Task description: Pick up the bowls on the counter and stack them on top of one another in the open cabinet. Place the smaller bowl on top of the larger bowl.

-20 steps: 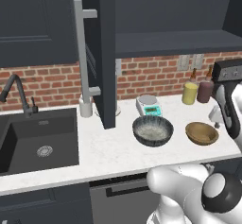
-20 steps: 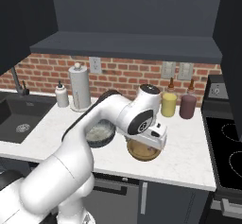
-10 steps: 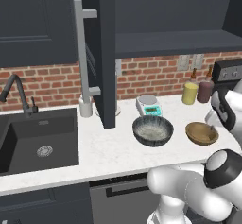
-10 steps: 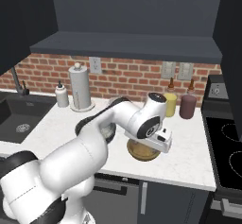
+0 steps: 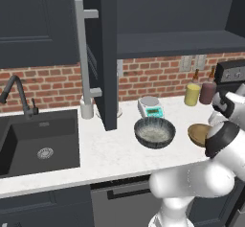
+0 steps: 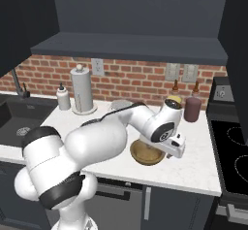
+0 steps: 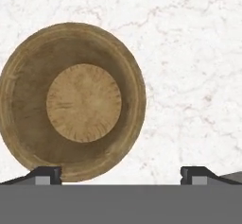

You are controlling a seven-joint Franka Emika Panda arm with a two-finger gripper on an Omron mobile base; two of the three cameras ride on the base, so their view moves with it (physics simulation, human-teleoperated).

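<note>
The smaller tan-brown bowl (image 7: 75, 100) sits upright on the white counter (image 7: 189, 53), just below my hand. My gripper (image 7: 121, 176) is open and holds nothing. One fingertip (image 7: 47, 175) is over the bowl's near rim and the other (image 7: 196, 175) is over bare counter beside it. From the right base view the hand hangs low over the tan bowl (image 6: 145, 154). The larger dark ribbed bowl (image 5: 154, 131) stands to the left of the tan bowl (image 5: 197, 134), which my arm partly covers. Above them the cabinet (image 5: 177, 41) is open, its shelf bare, its door (image 5: 107, 53) swung out.
A small white scale (image 5: 150, 107) stands behind the dark bowl. A yellow jar (image 5: 192, 94) and a dark red jar (image 5: 207, 93) are by the brick wall. The sink (image 5: 38, 140) lies far left, the stove (image 6: 232, 156) right, a paper towel roll (image 6: 82, 90) at the back.
My hand has moved a little right and down over the tan bowl, and the arm's elbow has risen in the left base view. Neither bowl has moved.
</note>
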